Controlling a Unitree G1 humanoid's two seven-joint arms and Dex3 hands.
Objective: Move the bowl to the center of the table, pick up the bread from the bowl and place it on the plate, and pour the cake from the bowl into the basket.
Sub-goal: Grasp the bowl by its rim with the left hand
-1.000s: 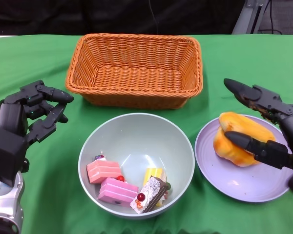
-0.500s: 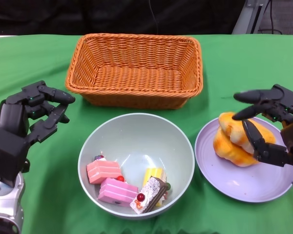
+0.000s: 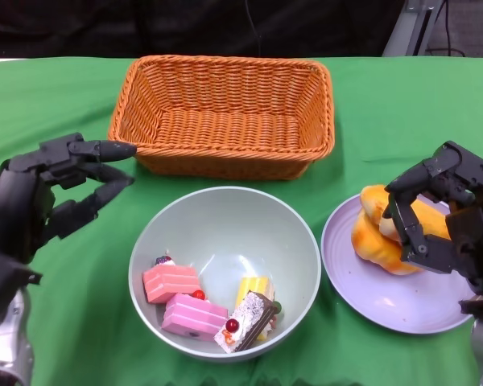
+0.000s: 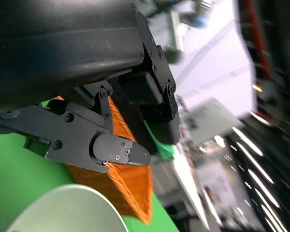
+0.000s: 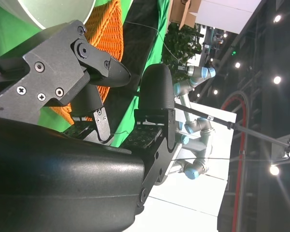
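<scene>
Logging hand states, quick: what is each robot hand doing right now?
Left robot hand: open, holding nothing.
Right robot hand: over the bread; grip cannot be told.

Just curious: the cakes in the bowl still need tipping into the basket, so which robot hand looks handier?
Probably the left robot hand: open beside the bowl, while the right robot hand is over the bread.

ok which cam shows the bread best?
Head view: the bread lies on the plate, with the right hand over it, hiding part of it. Neither wrist view shows it.
</scene>
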